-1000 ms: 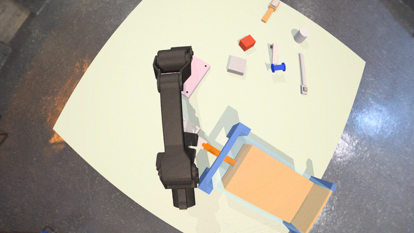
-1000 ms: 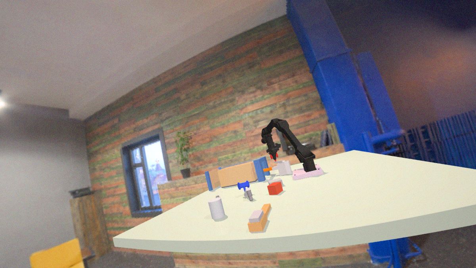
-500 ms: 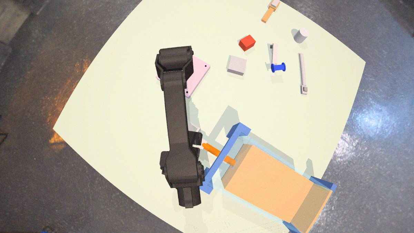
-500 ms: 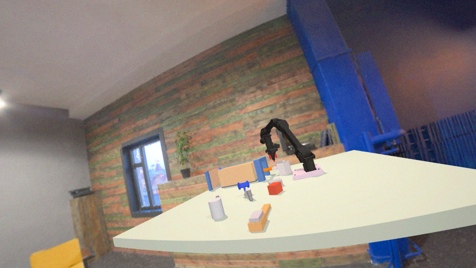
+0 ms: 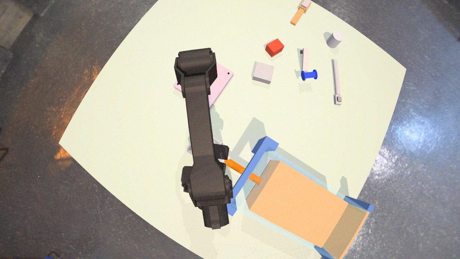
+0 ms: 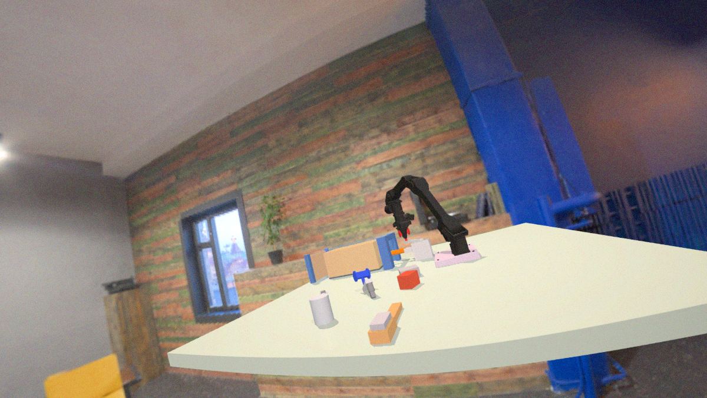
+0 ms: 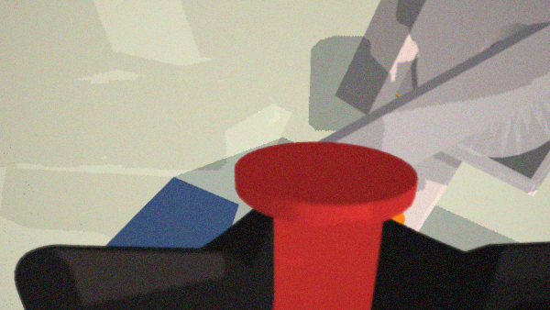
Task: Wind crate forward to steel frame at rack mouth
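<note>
My gripper [image 7: 306,208] [image 6: 405,234] is shut on the red knob [image 7: 326,174] of the winch handle. The handle's grey arm [image 7: 408,126] runs from the knob across the top of the winch [image 6: 422,249] [image 7: 362,80]; its key end is out of clear sight. An orange strap [image 5: 236,166] [image 6: 397,251] runs from the winch under the blue steel frame [image 5: 250,172] [image 6: 386,252] to the crate [image 5: 299,199] [image 6: 353,259]. The crate looks flat between the clear panels [image 5: 302,167], with a gap between its front and the frame. My arm hides most of the winch in the top view.
On the bench [image 5: 128,112] lie a red block [image 5: 274,47] [image 6: 408,279], a grey block [image 5: 263,72], a blue-knobbed handle [image 5: 309,74] [image 6: 361,274], a grey bar [image 5: 335,77], a grey cylinder [image 5: 334,39] [image 6: 321,309] and an orange tool [image 5: 298,15] [image 6: 381,337].
</note>
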